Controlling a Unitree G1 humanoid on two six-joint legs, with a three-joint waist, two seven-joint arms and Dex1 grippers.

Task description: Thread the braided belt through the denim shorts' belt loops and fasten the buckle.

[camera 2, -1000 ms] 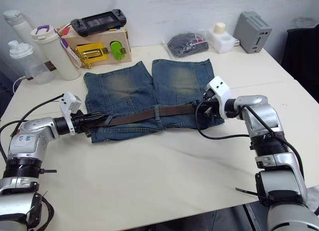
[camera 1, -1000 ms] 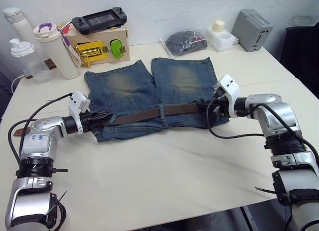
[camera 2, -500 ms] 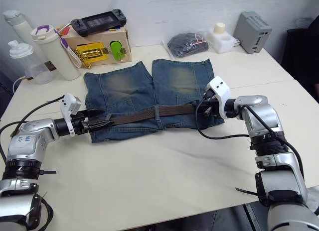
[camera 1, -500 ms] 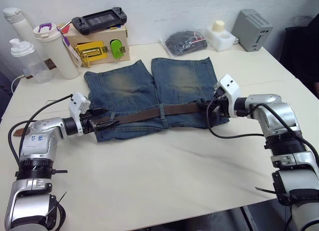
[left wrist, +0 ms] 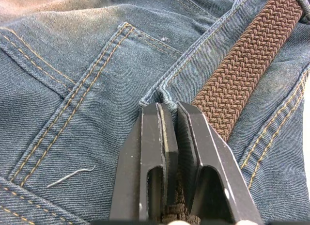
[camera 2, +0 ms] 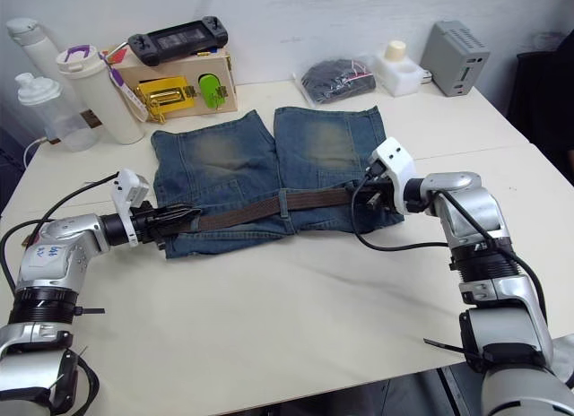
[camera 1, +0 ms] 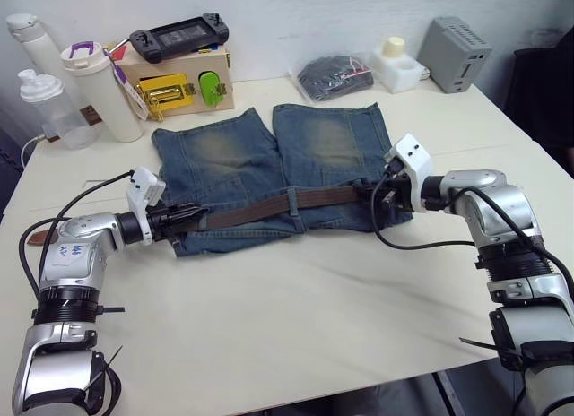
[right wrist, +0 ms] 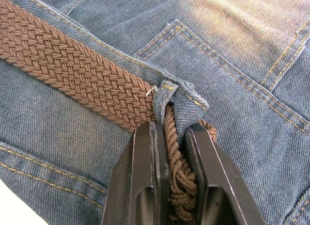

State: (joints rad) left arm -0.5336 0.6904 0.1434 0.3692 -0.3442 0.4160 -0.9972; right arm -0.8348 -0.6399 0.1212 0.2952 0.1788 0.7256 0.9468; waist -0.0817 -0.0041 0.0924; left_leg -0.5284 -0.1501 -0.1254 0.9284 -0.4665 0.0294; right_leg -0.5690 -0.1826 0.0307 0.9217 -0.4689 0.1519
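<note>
Brown woven strap, the braided belt [camera 1: 269, 208] is lying along the waistband of the denim shorts [camera 1: 269, 156], which are spreading flat near the middle of the tabletop [camera 1: 296, 317] with the legs pointing toward the far edge. Midway along the waist the strap is passing under one of the belt loops [camera 1: 291, 202]. At the shorts' left end the left gripper [camera 1: 190, 218] is resting on the denim with its fingers [left wrist: 150, 157] nearly closed, and in the left wrist view the braid is running beneath and between them beside a raised denim loop. At the right end the right gripper [camera 2: 369, 198] is pinching a bunched, edge-on stretch of the belt just where it is coming out of a loop [right wrist: 181, 101]. Along the far left edge a wooden box [camera 1: 175, 80] with a yellow latch is carrying a black handheld console [camera 1: 177, 35], with a white tumbler [camera 1: 94, 89] and a clear bottle [camera 1: 45, 111] beside it. Toward the far right corner a dark bundle in a clear bag [camera 1: 332, 75], a white holder [camera 1: 396, 66] and a grey box [camera 1: 453, 53] are sitting.
</note>
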